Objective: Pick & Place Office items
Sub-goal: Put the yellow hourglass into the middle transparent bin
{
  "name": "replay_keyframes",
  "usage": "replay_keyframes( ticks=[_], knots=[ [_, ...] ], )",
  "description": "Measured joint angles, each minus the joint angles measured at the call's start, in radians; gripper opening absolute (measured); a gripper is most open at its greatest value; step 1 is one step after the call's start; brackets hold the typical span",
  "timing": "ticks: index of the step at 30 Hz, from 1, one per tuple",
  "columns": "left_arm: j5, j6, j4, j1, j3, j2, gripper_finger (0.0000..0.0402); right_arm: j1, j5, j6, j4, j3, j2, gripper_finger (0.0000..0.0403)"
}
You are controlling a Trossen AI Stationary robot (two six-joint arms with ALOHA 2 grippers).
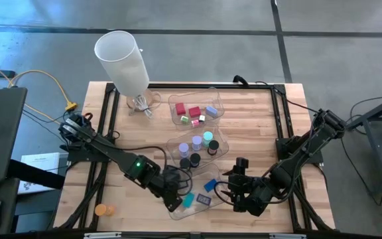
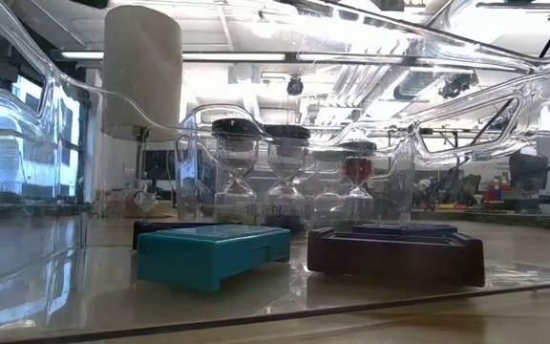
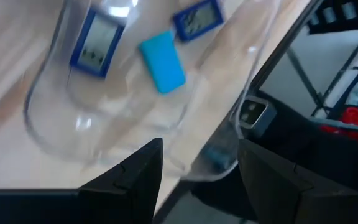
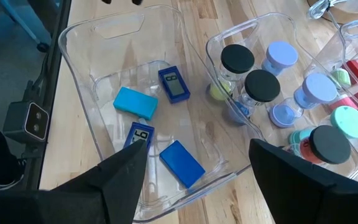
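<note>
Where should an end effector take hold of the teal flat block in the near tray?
The teal block lies flat in the near tray, apart from the blue pieces. Probably best to come straight down from above, fingers across its shorter width. The tray walls block a sideways approach.

Three trays run in a row across the counter [image 1: 257, 126]. Far tray [image 1: 178, 106]: blocks [image 1: 194, 113], just right of the lamp shade [image 1: 123, 58]. Middle tray [image 1: 223, 147]: short cylinders [image 1: 197, 149] standing upright. Near tray [image 1: 178, 211], at the counter's front edge: flat rectangles [image 1: 204, 192]. Left arm's fingers [image 1: 176, 197] at that tray's left side, right arm's fingers [image 1: 229, 188] at its right. One cylinder [image 1: 101, 210] lies apart at the front left corner.
</note>
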Motion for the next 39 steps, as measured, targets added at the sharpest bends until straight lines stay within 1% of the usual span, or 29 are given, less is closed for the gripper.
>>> replay_keyframes(
  ticks=[4,7,10,13,15,19,23,27,29,32,35,39],
  knots=[
    [-0.08,0.097,0.055,0.003,0.0,0.0,0.02,0.0,0.0,0.004,0.0,0.0,0.0,0.0274],
    [-0.094,0.125,0.08,0.003,0.0,0.0,0.02,0.0,0.0,0.002,0.0,0.0,0.0,0.0274],
    [-0.094,0.09,0.074,0.001,0.0,0.0,0.02,0.0,0.0,0.001,0.0,0.0,0.0,0.0274],
    [-0.073,0.012,0.059,0.003,0.0,0.0,0.02,0.0,0.0,0.001,-0.002,0.0,0.0,0.0274],
    [-0.064,0.002,0.048,0.004,0.0,0.0,0.02,0.0,0.0,0.0,-0.002,0.0,0.0,0.0274],
    [0.001,-0.026,0.011,0.004,0.0,0.0,0.02,0.0,0.0,0.0,-0.004,0.0,0.0,0.0274],
    [0.133,-0.044,-0.042,0.004,0.0,0.0,0.02,0.0,0.001,0.0,-0.004,0.0,0.0,0.0274],
    [0.271,-0.174,-0.142,-0.003,0.0,0.0,0.02,0.0,0.004,0.0,-0.004,0.0,0.0,0.0274],
    [0.314,-0.235,-0.211,-0.017,0.0,0.0,0.02,0.0,0.005,-0.001,-0.004,0.0,0.0,0.0274],
    [0.363,-0.305,-0.326,-0.05,0.0,0.0,0.02,0.0,0.005,-0.007,-0.004,0.0,0.0,0.0274],
    [0.38,-0.352,-0.415,-0.091,0.0,0.0,0.02,0.0,0.008,-0.025,-0.003,0.0,0.0,0.0274],
    [0.402,-0.373,-0.492,-0.147,0.0,0.0,0.02,0.0,0.01,-0.027,-0.003,0.0,0.0,0.0274]
  ],
)
